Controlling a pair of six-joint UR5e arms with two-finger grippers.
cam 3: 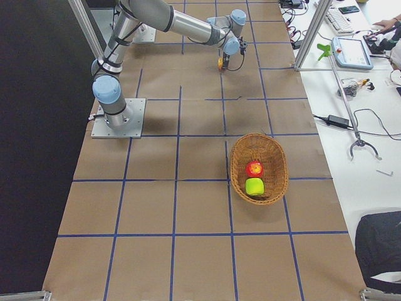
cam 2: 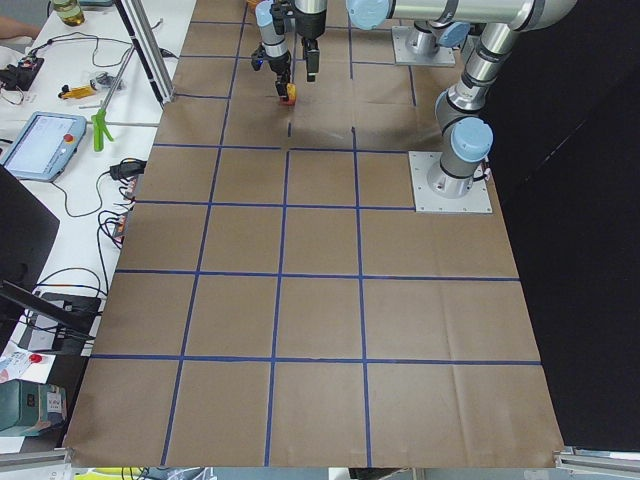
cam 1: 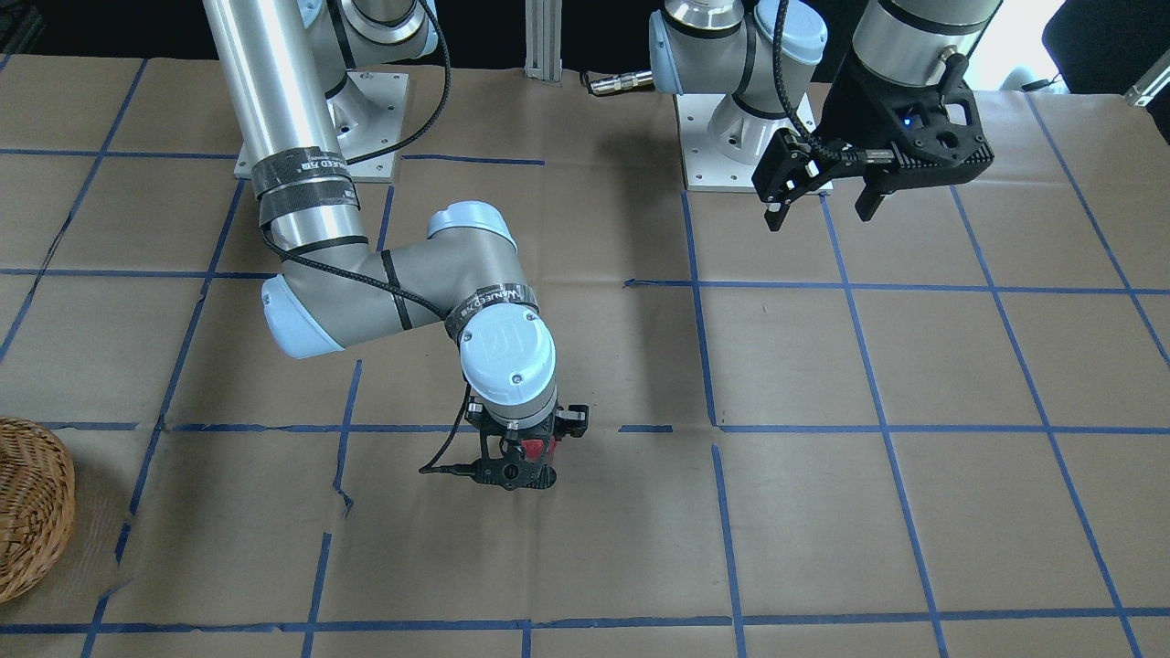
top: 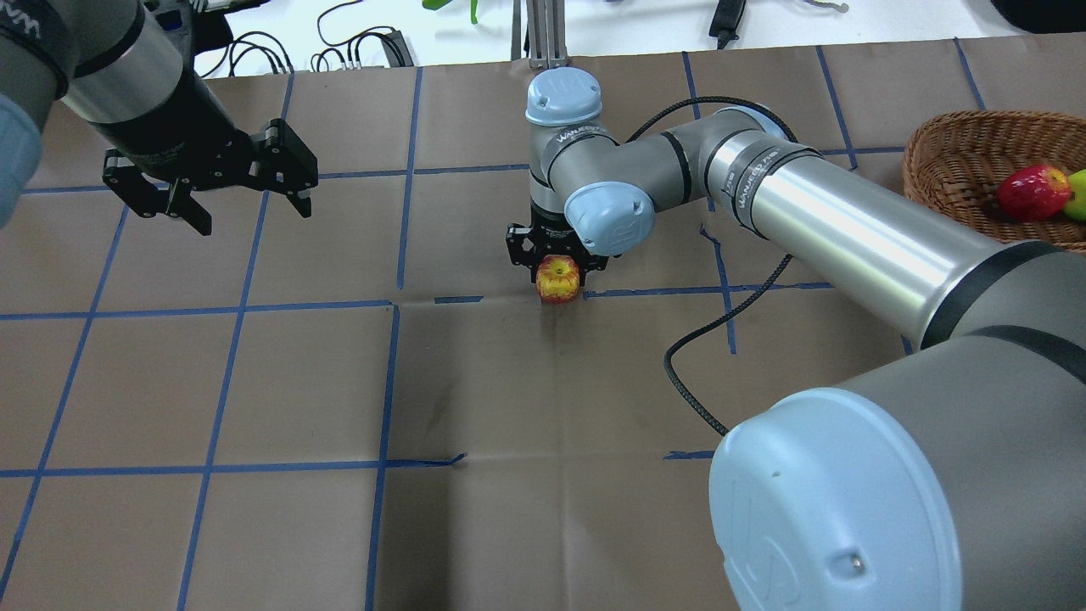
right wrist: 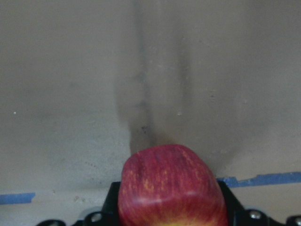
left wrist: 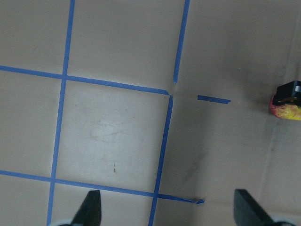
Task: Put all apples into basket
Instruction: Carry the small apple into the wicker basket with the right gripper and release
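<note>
The right claw (top: pixel 556 270) points straight down over the middle of the counter (top: pixel 475 509), and its fingers are closing on the red apple with yellow-orange patches (top: pixel 559 280). In the right wrist view this apple (right wrist: pixel 171 188) fills the space between the two black fingers, red skin uppermost, with a yellow band at its lower edge. The apple sits at a strip of blue tape on the brown paper covering. The left claw (top: pixel 254 216) hangs above the counter, well apart from that apple, with its fingers spread wide and nothing between them. The left wrist view confirms this: both fingertips (left wrist: pixel 91 207) stand at opposite sides of the view, over bare paper. The basket (top: pixel 959 161) stands on the counter at the robot's right, well apart from both claws. Inside it lie the deep red apple (top: pixel 1031 192) and the lime green apple (cam 3: pixel 254 186), touching each other.
</note>
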